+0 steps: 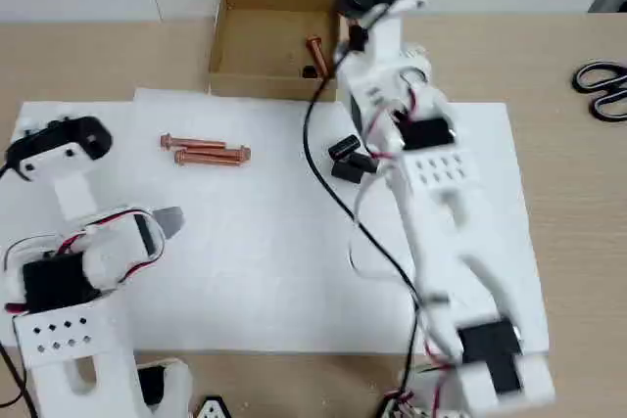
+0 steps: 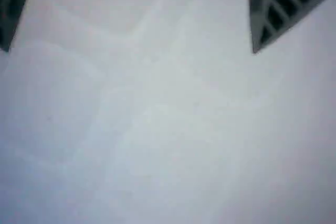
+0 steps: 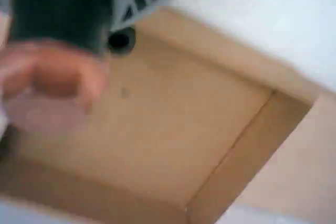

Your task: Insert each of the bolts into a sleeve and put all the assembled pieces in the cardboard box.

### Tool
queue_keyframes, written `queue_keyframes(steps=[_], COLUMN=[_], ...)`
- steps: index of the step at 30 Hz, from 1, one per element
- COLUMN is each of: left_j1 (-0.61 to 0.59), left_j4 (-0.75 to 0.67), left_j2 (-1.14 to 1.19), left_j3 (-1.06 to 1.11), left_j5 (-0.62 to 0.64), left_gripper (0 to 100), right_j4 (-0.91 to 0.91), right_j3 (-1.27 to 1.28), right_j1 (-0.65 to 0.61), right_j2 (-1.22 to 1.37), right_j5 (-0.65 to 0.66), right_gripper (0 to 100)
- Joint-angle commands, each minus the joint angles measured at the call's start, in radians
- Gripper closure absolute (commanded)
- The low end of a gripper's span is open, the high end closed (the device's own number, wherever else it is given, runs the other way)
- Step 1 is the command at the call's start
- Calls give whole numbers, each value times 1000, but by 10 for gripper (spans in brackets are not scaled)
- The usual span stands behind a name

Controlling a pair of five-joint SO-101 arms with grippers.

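Note:
The cardboard box [image 1: 257, 73] stands at the back of the table. My right gripper [image 1: 331, 54] hangs over its right end, shut on a copper bolt [image 1: 313, 47] with a black sleeve [image 1: 311, 72] at its lower end. In the right wrist view the bolt [image 3: 52, 77] is a copper blur beside the gripper [image 3: 105, 30], above the box floor [image 3: 157, 129]. Three bare copper bolts [image 1: 206, 150] lie side by side on the white sheet [image 1: 265, 261]. Three black sleeves [image 1: 346, 159] lie beside the right arm. My left gripper [image 1: 168, 221] is open over bare sheet [image 2: 157, 129], empty [image 2: 130, 51].
Black scissors [image 1: 602, 88] lie on the wooden table at the far right. The box's near wall [image 3: 247, 66] and corner stand between its floor and the sheet. The right arm's black cable [image 1: 323, 183] trails across the sheet's middle.

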Motion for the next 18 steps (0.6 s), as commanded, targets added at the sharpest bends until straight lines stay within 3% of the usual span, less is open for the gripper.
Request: queue_keyframes(steps=[1,7,18], left_j1=[-37,-48,-46], left_j4=[9,9,8], left_j2=[-12,-12,-12], left_j3=[-4,-4,-4], left_j5=[2,3,3], left_gripper=[726,727,725], right_j4=[-240,-538,-567], right_j3=[-172,-358,-640], right_j1=[2,-4,-36], right_j2=[209,564,938], right_j5=[6,6,8], right_gripper=[995,995,989])
